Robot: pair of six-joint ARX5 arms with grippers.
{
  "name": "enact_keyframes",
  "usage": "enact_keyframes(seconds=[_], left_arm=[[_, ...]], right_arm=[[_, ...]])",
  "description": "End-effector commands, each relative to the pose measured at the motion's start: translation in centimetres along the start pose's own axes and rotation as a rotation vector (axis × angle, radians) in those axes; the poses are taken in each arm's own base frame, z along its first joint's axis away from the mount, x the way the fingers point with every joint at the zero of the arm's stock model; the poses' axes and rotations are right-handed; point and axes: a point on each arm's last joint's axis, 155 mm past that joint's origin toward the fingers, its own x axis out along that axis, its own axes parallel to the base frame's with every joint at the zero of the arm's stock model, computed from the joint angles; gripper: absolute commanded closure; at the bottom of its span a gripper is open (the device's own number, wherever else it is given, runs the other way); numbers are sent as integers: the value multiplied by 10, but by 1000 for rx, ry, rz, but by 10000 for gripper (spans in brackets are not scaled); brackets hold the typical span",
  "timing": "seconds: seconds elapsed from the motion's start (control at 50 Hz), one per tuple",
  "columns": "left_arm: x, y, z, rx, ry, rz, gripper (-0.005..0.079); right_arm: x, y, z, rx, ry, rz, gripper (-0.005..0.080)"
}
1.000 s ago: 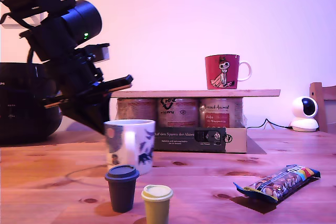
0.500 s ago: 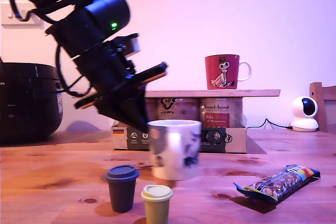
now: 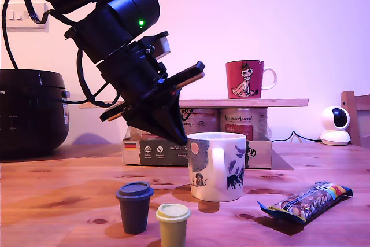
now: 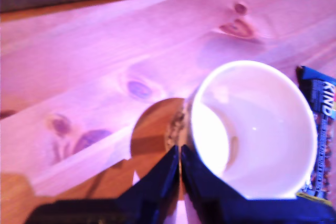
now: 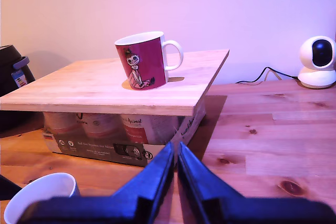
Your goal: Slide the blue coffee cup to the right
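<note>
The blue coffee cup (image 3: 217, 166), a large white mug with dark blue drawings and a pale pink circle, stands upright on the wooden table (image 3: 69, 201), its loop handle facing the camera. In the exterior view my first gripper (image 3: 180, 137) reaches down from the upper left, and its tip touches the mug's rim on that view's left side. The first wrist view looks into the empty white mug (image 4: 257, 129), where my first gripper (image 4: 180, 156) is shut, jaws together against the outer wall. My second gripper (image 5: 176, 153) is shut on nothing, away from the mug (image 5: 39, 195).
A small dark lidded cup (image 3: 134, 206) and a yellow-green lidded cup (image 3: 173, 224) stand in front of the mug. A snack bar (image 3: 306, 201) lies toward the exterior view's right. Behind are a red mug (image 3: 245, 79) on a board (image 3: 277, 102), a box of cans (image 3: 156, 151), a black cooker (image 3: 29, 111) and a white camera (image 3: 335, 125).
My first arm has swept toward the exterior view's right, and the mug has slid the same way across the table, from behind the small cups to beyond them.
</note>
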Motion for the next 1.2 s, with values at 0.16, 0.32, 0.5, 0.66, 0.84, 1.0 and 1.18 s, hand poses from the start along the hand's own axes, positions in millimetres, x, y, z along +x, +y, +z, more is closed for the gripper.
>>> enact_keyframes(seconds=[0.16, 0.32, 0.5, 0.66, 0.84, 1.0, 1.18], left_arm=[[-16, 27, 14, 9, -54, 69, 763], [-43, 37, 37, 48, -137, 130, 763], [-73, 44, 56, 72, -215, 180, 763], [-96, 48, 65, 79, -254, 192, 763], [-120, 64, 71, 62, -291, 222, 763], [-143, 78, 67, 42, -350, 235, 763], [-165, 93, 51, 23, -420, 236, 763]], right_arm=[[0, 1, -8, 9, 27, 3, 765], [0, 0, -13, 11, 47, -2, 765], [0, -2, -18, 15, 67, -11, 765], [-1, -3, -23, 19, 88, -14, 765], [-1, -3, -29, 25, 113, -17, 765], [-2, -4, -35, 29, 133, -19, 765], [-2, -4, -38, 33, 147, -21, 765]])
